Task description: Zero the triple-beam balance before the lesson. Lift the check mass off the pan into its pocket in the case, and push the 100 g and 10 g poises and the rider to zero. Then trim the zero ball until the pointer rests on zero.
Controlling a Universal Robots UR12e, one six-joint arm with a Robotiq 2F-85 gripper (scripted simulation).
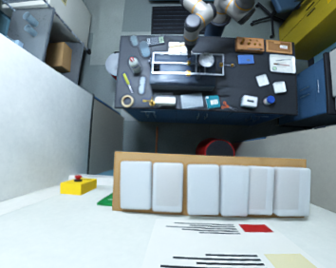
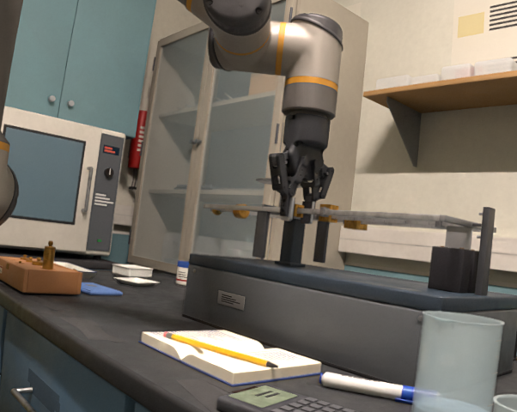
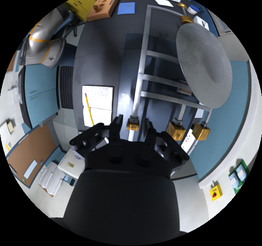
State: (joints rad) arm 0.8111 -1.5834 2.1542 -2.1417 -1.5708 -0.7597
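My gripper (image 3: 132,126) is open and holds nothing. It hangs over the near beam of the triple-beam balance (image 2: 347,284), and a small brass rider (image 3: 132,125) sits on that beam between its fingers. Two larger brass poises (image 3: 176,130) (image 3: 201,131) sit on the other two beams to the right, close to the same end. The round grey pan (image 3: 204,65) is empty. A brass zero ball (image 3: 187,19) sticks out beyond the pan. The check mass (image 2: 49,255) stands upright in the wooden case (image 2: 37,275) at the left of the bench. The pointer end stands by a dark post (image 2: 485,250).
Behind the balance stand a glass cabinet (image 2: 214,146) and a microwave (image 2: 50,182). An open notebook with a pencil (image 2: 228,355), a marker (image 2: 365,386), a calculator (image 2: 272,399) and a beaker (image 2: 458,359) lie in front of the balance. Small trays (image 2: 132,270) and a blue pad (image 2: 100,289) lie near the case.
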